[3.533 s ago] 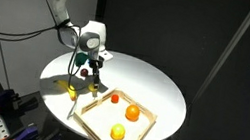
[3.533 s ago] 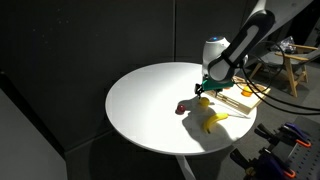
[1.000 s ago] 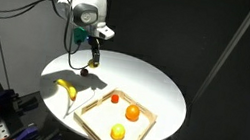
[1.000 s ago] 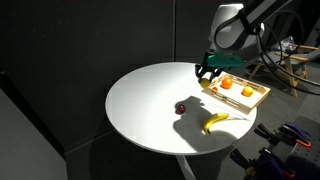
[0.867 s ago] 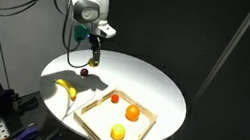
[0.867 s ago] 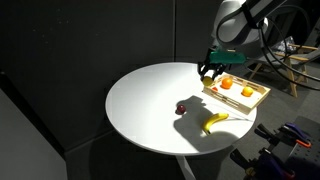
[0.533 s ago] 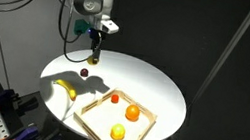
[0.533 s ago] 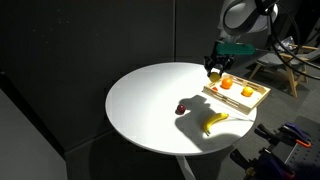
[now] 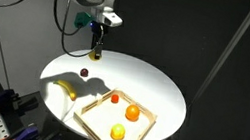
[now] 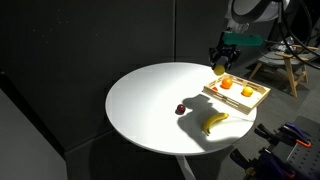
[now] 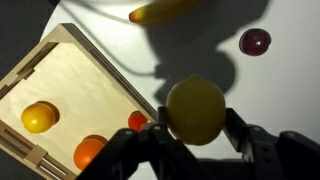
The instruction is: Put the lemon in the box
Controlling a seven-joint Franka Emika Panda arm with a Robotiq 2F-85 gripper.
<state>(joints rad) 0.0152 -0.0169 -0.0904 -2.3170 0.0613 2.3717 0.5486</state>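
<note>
In the wrist view a round pale yellow lemon point(image 11: 196, 110) sits between the dark fingers of my gripper point(image 11: 196, 128), which is shut on it. The gripper point(image 9: 95, 47) hangs high above the white round table point(image 9: 153, 85), behind the box; it also shows above the table's far edge point(image 10: 222, 60). The box point(image 9: 97, 121) is a shallow light-wood tray at the table's edge point(image 10: 258, 103). In the wrist view its bare floor point(image 11: 70, 80) lies to the left of the lemon.
In the box lie a deeper-yellow round fruit point(image 9: 117, 132), an orange point(image 9: 132, 112) and a small red fruit point(image 9: 116, 97). A banana point(image 9: 65, 88) and a dark red plum point(image 9: 83, 73) lie on the table beside the box.
My gripper has risen well above the table with the lemon in it, lifting away from the plum. The fruits on the table and in the box have not moved.
</note>
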